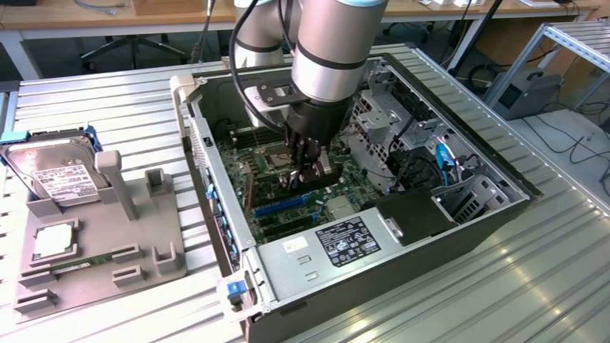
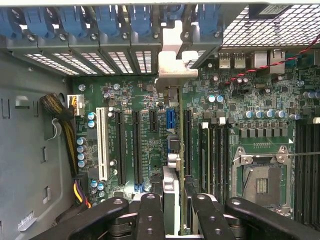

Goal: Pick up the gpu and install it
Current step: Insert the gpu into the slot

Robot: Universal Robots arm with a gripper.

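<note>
We see the grey Universal Robots arm (image 1: 329, 50) reaching down into the open black and silver computer case (image 1: 381, 264), which lies on its side on the ribbed metal counter (image 1: 105, 114). Its black claw (image 1: 310, 174) is pinching the gpu (image 2: 171, 150), a thin flat dark circuit card with a silvery metal bracket at one end, held on edge between the black fingers (image 2: 150, 215). In the wrist view the card runs straight out from the claw toward the case's rear wall, its bracket reaching up to the row of blue slot clips (image 2: 107, 20) there. Directly beneath the claw lies the green motherboard (image 2: 235, 107), with long dark expansion slots (image 2: 120, 145) on both sides of the held card and a bare silver processor socket (image 2: 260, 177) off to one side. We cannot tell whether the card's lower edge touches a slot.

Well apart from the claw, at the exterior view's left, a grey moulded parts stand (image 1: 96, 250) sits on the counter, carrying a silver hard drive with a white label (image 1: 57, 171) and a narrow green memory stick (image 1: 81, 263).
</note>
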